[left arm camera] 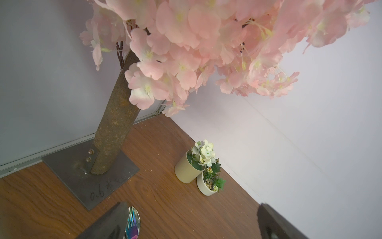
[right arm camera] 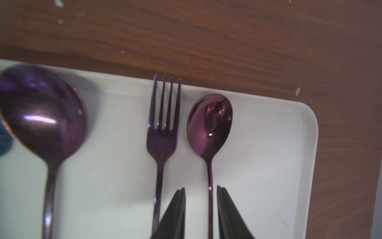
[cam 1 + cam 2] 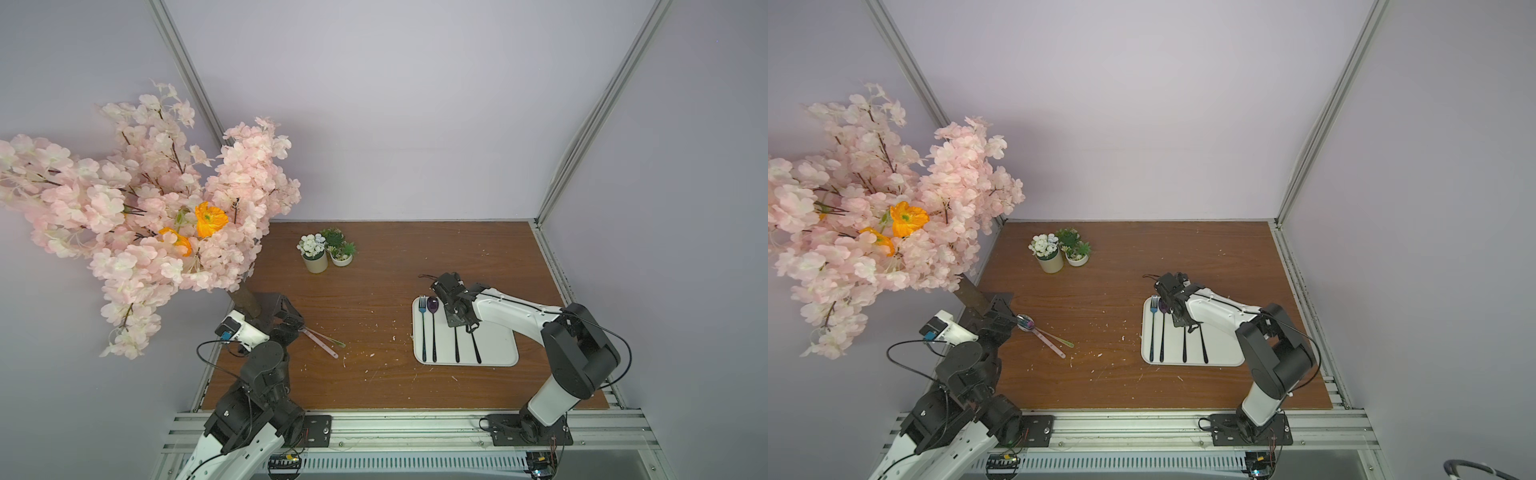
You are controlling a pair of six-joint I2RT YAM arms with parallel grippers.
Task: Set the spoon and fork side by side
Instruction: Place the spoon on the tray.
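On the white tray (image 2: 268,165) a purple fork (image 2: 163,132) and a small purple spoon (image 2: 209,124) lie parallel, heads toward the far rim. My right gripper (image 2: 200,198) hangs just above them, open by a narrow gap, and the spoon's handle runs between its fingers (image 2: 177,211). In both top views the right gripper (image 3: 469,326) hides those two heads; only their black handles (image 3: 456,345) show. My left gripper (image 1: 192,227) is wide open and holds nothing.
Further left on the tray (image 3: 498,353) lie a blue-headed fork (image 3: 422,307) and a larger purple spoon (image 3: 433,305). Pastel-handled cutlery (image 3: 1050,338) lies by the left gripper (image 3: 1011,311). A blossom tree (image 3: 249,299) stands at the left edge, two small plant pots (image 3: 328,253) at the back.
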